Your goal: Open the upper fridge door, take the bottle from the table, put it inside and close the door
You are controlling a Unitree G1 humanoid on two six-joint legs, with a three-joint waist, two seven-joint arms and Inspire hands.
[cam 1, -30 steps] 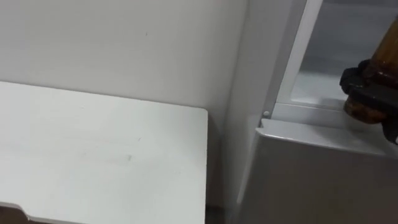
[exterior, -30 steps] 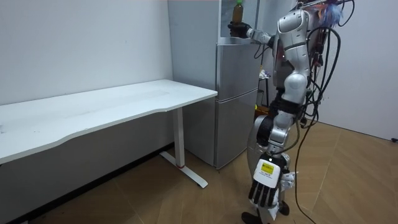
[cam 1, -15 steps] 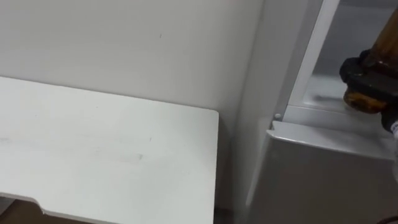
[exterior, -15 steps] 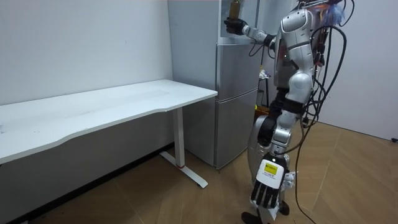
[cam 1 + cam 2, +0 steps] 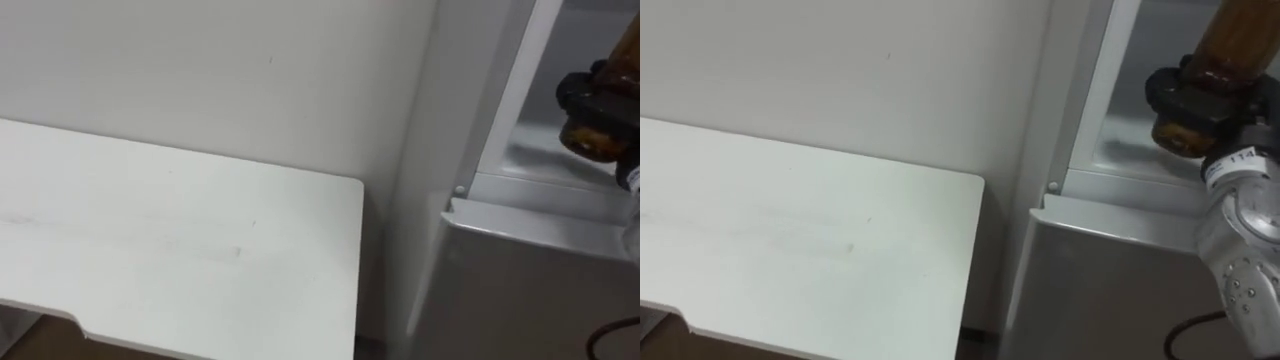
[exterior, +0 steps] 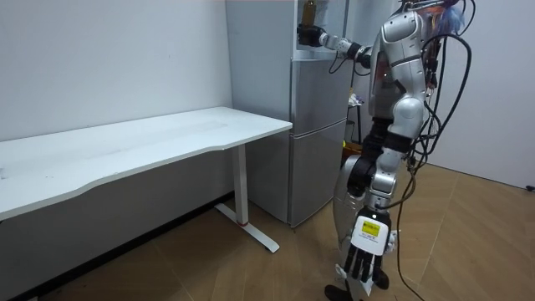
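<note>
Right eye view: right hand (image 5: 1188,95) clasps the bottle (image 5: 1230,32) upright at open fridge (image 5: 1110,270).

White desk (image 6: 167,134) set against pale plain wall (image 6: 109,50). Desk leg (image 6: 242,184) white, with flat foot. Floor (image 6: 476,242) brown wood-plank. Lighting even.
</note>
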